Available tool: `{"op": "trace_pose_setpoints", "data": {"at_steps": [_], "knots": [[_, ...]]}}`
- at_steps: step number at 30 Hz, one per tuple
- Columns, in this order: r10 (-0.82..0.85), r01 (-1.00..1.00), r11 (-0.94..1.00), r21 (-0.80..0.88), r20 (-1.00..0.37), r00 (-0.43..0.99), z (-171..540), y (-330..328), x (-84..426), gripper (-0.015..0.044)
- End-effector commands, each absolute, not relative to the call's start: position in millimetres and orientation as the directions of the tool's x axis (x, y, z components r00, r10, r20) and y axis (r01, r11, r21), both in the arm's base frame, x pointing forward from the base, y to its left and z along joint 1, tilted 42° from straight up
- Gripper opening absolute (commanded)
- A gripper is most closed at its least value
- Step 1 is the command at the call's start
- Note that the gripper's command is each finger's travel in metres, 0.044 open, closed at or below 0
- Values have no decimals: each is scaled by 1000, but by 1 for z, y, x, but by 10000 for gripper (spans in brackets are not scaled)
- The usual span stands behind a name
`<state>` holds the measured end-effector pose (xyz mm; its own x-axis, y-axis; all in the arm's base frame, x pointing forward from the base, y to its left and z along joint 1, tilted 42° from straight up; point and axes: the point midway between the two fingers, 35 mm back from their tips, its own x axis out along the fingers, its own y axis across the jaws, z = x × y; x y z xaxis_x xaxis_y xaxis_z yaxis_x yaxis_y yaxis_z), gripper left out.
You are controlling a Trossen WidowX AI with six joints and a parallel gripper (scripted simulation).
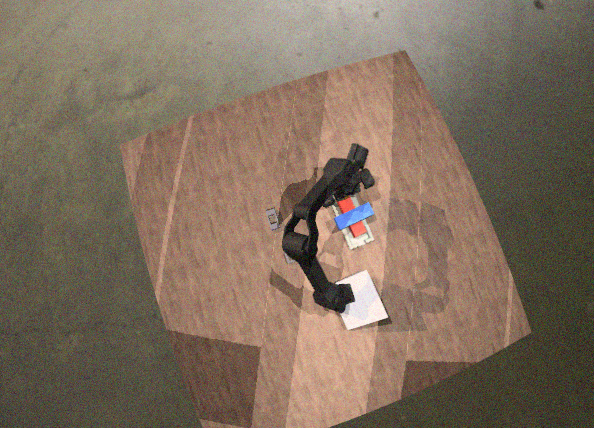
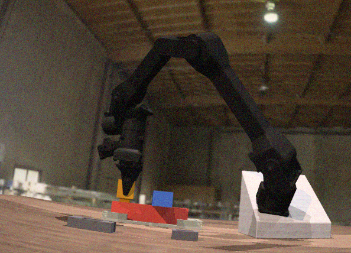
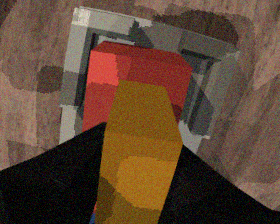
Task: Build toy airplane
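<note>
The red fuselage (image 1: 346,204) (image 2: 142,212) (image 3: 103,65) lies in the pale cradle jig (image 1: 361,243) (image 2: 189,224) (image 3: 70,65) and looks level. The blue wing (image 1: 354,216) (image 2: 162,198) sits crosswise on top of the fuselage, looking level. My gripper (image 2: 126,193) (image 3: 134,137) is shut on the orange tail fin (image 2: 120,190) (image 3: 141,172), upright above the tail end. In the exterior view the fin's narrow tab shows between its body and the fuselage top, its lower end at about the top surface. The socket under it is hidden.
A grey holder (image 1: 272,219) (image 2: 91,223) stands on the table beside the jig. A second, smaller grey holder (image 2: 184,235) is nearer the arm's base, mostly hidden by the arm from above. The white wedge-shaped block (image 1: 367,302) (image 2: 292,230) is at the arm's base.
</note>
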<state>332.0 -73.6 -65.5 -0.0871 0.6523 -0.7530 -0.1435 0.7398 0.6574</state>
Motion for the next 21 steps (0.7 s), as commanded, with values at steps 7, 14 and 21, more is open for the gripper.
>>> {"op": "trace_pose_setpoints", "data": {"at_steps": [7,14,21], "knots": [[652,-142,739,658,-752,-91,-68,-72,332,65],[652,-143,740,657,-753,-88,-60,-78,333,65],[652,-141,740,658,-753,-92,-36,-98,336,65]]}}
